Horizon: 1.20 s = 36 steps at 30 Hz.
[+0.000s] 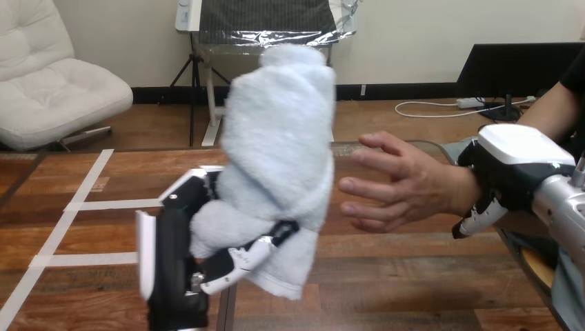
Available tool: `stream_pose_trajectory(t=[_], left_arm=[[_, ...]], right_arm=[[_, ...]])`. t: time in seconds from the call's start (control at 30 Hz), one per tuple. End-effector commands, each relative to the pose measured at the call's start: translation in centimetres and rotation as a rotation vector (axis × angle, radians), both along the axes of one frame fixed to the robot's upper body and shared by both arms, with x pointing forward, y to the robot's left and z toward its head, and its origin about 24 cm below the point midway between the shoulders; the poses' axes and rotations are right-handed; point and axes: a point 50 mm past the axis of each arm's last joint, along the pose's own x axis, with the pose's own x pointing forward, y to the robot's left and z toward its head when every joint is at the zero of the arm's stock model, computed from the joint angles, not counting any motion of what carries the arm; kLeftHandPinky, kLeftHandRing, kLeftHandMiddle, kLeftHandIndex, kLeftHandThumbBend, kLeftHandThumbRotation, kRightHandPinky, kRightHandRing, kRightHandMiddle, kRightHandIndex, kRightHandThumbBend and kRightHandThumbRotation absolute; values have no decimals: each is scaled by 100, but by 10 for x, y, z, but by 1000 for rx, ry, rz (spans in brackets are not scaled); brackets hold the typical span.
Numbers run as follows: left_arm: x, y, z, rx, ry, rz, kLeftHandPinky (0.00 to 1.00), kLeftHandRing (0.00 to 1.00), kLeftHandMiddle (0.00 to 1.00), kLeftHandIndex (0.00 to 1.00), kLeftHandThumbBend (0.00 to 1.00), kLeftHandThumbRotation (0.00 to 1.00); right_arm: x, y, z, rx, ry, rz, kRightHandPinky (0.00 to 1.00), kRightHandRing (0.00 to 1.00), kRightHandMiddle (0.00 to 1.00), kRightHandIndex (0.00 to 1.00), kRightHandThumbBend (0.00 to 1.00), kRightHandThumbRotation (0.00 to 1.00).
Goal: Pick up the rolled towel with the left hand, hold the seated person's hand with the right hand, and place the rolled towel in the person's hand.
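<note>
Left hand (176, 265) clenches the rolled towel's (279, 152) lower end, the roll rising above it. Just to its right waits the person's hand (407, 186), open, its wrist clasped by the right hand (517, 155). Gripped so low, the towel's floppy top could sag or unroll against the palm and slip free.

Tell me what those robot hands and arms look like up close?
The left robot hand and right robot hand are black and boxy, each with a white shell. Their fingers are jointed, black and white. The right forearm is silver.
</note>
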Motion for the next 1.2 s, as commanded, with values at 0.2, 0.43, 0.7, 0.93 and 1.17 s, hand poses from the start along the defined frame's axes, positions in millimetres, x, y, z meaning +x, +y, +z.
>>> stream_pose_trajectory(t=[0.2, 0.43, 0.7, 0.93, 1.17], left_arm=[[18, -27, 22, -61, -97, -53, 35, 39, 45, 51, 67, 6], [19, -35, 22, -67, -95, -81, 36, 40, 45, 51, 67, 7], [21, -47, 20, -91, -76, -131, 37, 40, 46, 51, 67, 8], [21, -57, 20, -75, -69, -159, 37, 40, 46, 52, 67, 9], [20, -67, 18, -65, -56, -193, 37, 41, 46, 52, 66, 11]], right_arm=[[0, 3, 40, -15, -136, 17, 17, 25, 34, 40, 74, 0], [-3, 6, 46, 13, -159, 34, 17, 24, 34, 39, 75, 0], [-6, 10, 53, 10, -176, 51, 16, 23, 32, 38, 74, 0], [-7, 13, 56, 16, -176, 51, 16, 23, 33, 38, 74, 0], [-8, 13, 55, 22, -172, 50, 17, 24, 33, 38, 73, 0]])
